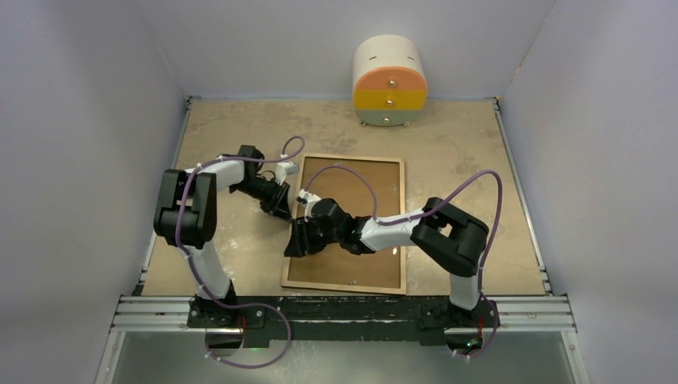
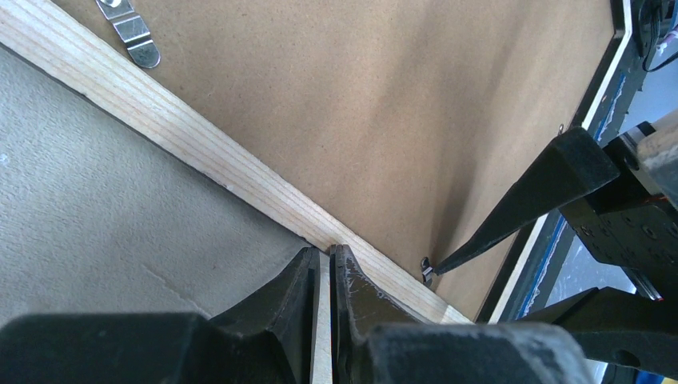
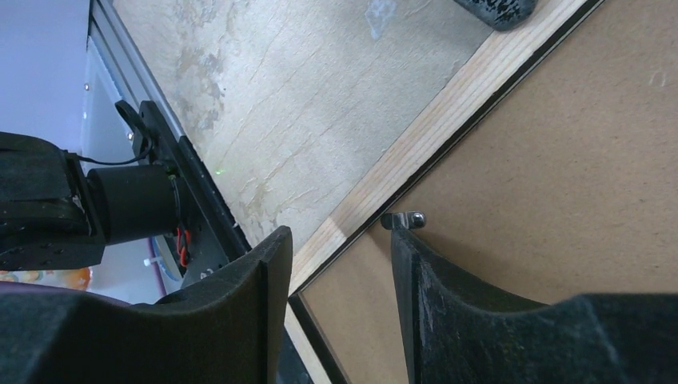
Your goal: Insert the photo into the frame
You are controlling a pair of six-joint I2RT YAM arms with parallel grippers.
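Observation:
The frame (image 1: 344, 286) lies face down on the table, its light wood back up, with a brown backing board (image 1: 376, 192) set in it. The photo is hidden. My left gripper (image 1: 284, 206) is shut at the frame's left rail; in the left wrist view (image 2: 330, 254) the wood rail (image 2: 200, 148) runs past the fingertips. My right gripper (image 1: 297, 240) is open over the frame's left side. In the right wrist view (image 3: 340, 240) one fingertip (image 3: 400, 240) touches a small metal clip (image 3: 404, 218) on the board beside the rail (image 3: 432, 128). The clip also shows in the left wrist view (image 2: 427, 269).
A small round drawer unit (image 1: 389, 80) with orange, yellow and grey fronts stands at the back of the table. Grey walls enclose three sides. A black metal rail (image 1: 344, 308) holds the arm bases along the near edge. A metal hanger (image 2: 128, 32) sits on the board.

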